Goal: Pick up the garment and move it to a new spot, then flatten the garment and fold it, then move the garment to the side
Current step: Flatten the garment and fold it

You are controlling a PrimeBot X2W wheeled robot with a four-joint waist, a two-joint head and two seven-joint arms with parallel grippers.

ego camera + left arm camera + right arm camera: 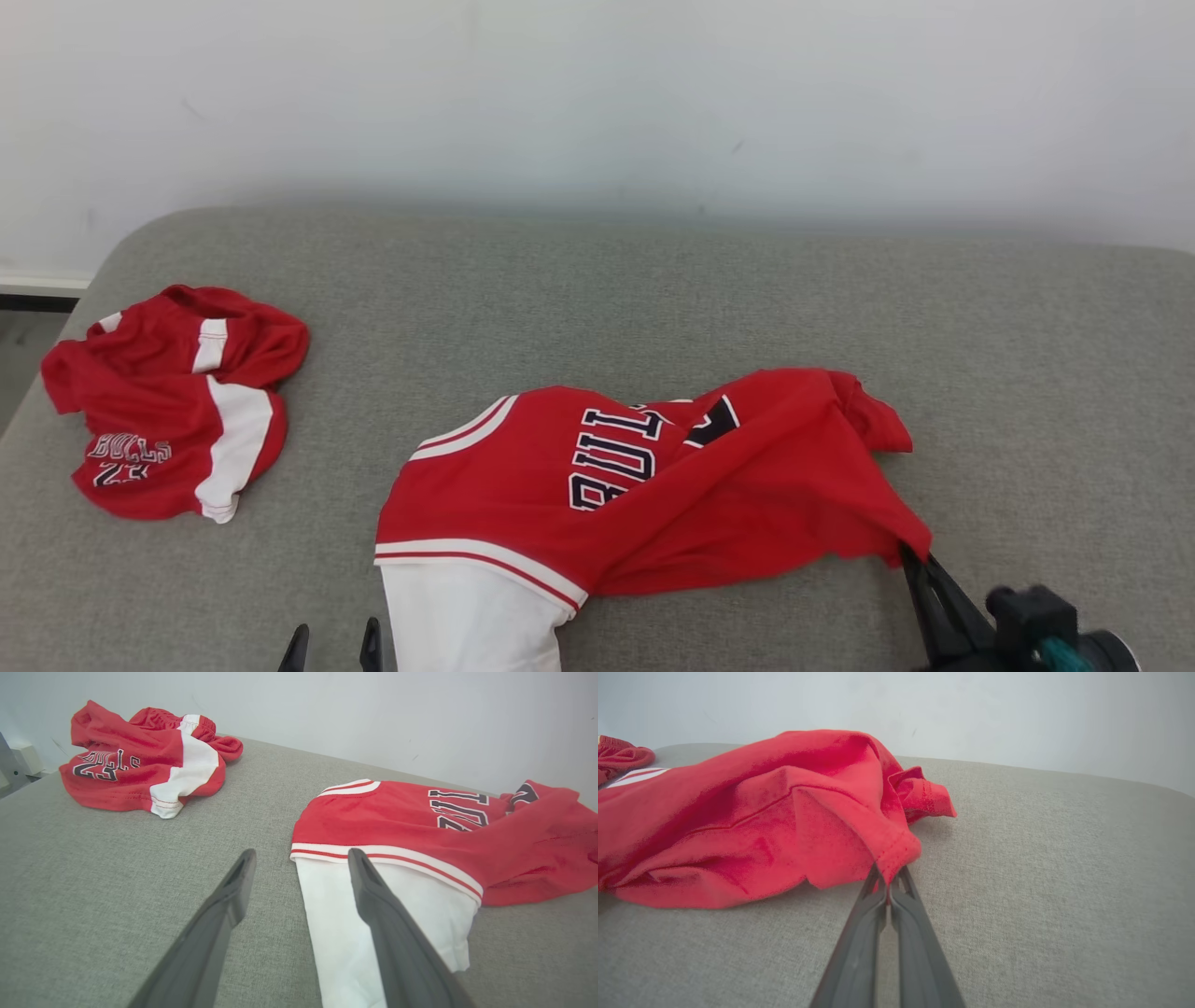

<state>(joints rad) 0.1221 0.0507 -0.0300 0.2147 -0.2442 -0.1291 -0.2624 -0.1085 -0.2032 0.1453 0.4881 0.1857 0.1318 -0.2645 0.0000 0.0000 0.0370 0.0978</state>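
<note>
The garment [653, 485], a red jersey with dark lettering and a white sleeve, lies crumpled on the grey padded surface [653, 280]. My right gripper [907, 553] is shut on the garment's near right hem corner. In the right wrist view the red hem [896, 851] is pinched between the closed tips of my right gripper [888, 877]. My left gripper [331, 644] stands open at the bottom edge, just left of the white sleeve [467, 616]. In the left wrist view my left gripper [301, 856] straddles the sleeve's left edge, with one finger [392, 933] over the white cloth [345, 942]; touch is unclear.
A second red and white garment [168, 411] lies bunched at the far left of the surface, also seen in the left wrist view [140, 760]. A pale wall [597, 93] runs behind. The surface's left edge drops off near a dark floor strip [37, 301].
</note>
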